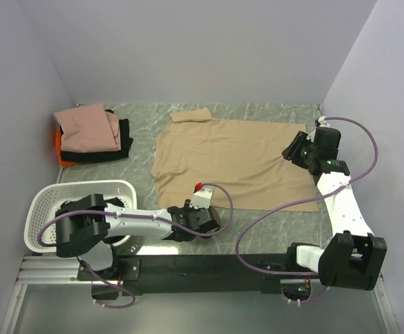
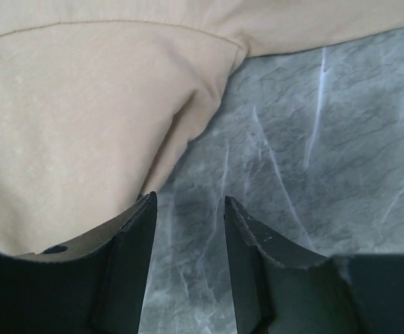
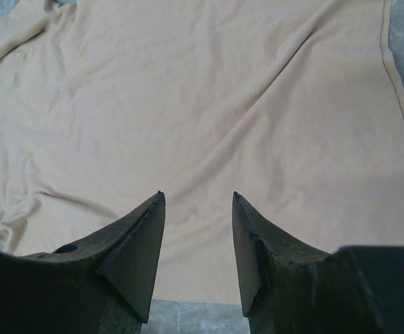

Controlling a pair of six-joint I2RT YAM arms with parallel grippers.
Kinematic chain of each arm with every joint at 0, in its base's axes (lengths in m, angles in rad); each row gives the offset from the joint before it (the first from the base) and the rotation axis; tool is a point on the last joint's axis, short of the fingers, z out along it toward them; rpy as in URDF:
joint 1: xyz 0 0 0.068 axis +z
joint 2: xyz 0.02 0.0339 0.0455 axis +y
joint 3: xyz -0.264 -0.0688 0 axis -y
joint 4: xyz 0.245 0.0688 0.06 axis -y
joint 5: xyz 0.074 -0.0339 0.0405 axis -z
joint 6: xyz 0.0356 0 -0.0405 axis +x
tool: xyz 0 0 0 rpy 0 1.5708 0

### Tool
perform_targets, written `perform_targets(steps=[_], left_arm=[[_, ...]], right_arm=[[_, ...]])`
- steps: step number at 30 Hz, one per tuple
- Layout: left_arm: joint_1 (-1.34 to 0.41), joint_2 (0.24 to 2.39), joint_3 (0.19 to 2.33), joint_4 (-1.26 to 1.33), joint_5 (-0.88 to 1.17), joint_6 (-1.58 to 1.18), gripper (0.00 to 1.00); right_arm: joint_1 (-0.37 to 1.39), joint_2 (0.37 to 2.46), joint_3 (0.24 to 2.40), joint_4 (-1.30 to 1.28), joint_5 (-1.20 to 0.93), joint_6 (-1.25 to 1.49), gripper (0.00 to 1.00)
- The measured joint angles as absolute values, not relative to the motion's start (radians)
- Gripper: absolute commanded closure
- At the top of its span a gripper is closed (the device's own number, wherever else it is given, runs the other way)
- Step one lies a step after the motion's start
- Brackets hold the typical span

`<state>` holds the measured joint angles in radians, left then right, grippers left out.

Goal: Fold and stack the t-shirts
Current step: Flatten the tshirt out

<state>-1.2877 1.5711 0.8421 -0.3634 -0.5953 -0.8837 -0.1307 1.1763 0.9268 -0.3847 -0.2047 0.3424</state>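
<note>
Nearest, both arm bases (image 1: 215,268) sit on the front rail. At far left is the white perforated basket (image 1: 83,186). Beyond it, a folded pink t-shirt (image 1: 87,129) is stacked on a black t-shirt (image 1: 122,136) and an orange t-shirt (image 1: 62,154).

The left gripper (image 2: 188,202) hangs low with its jaws apart. Only the marble table (image 2: 313,174) lies between them, and the near sleeve (image 2: 83,139) is just beside its left finger. The tan t-shirt (image 1: 236,156) lies spread flat mid-table. The right gripper (image 3: 196,198) hovers over its right-hand edge, parted and holding nothing.

The step looks like taking hold for the first fold. To do it well, the left gripper should shift left onto the sleeve's edge. Each gripper should slide one finger under the cloth, pinch close to the edge and not deep into the fabric, and then both should lift together so the cloth does not bunch.
</note>
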Motion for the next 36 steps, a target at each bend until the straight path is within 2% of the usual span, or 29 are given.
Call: perform_targets(steps=[16,24,27,30,31,32,36], left_arm=[[-1.237,1.583,0.841,-0.298,-0.572,-0.842,0.51],[-1.231,1.623,0.841,-0.301,-0.566,-0.841,0.56],[-1.231,1.634,0.842,-0.311,-0.579,-0.859,0.64],[-1.231,1.634,0.842,-0.327,-0.594,-0.873,0.80],[-1.230,1.634,0.842,-0.334,-0.599,-0.879,0.92],[-1.230,1.634,0.842,-0.338,-0.602,-0.884,0.98],[-1.232,1.633,0.849,-0.351,-0.595,-0.887,1.00]], right_arm=[[-0.131,1.177,0.927,-0.386,-0.205,0.328,0.49],[-0.131,1.177,0.927,-0.389,-0.207,0.324,0.49],[-0.131,1.177,0.927,-0.390,-0.207,0.324,0.49],[-0.131,1.177,0.927,-0.390,-0.207,0.323,0.49],[-0.131,1.177,0.927,-0.390,-0.207,0.323,0.49],[-0.131,1.177,0.927,-0.390,-0.207,0.323,0.49],[-0.131,1.177,0.927,-0.390,-0.207,0.323,0.49]])
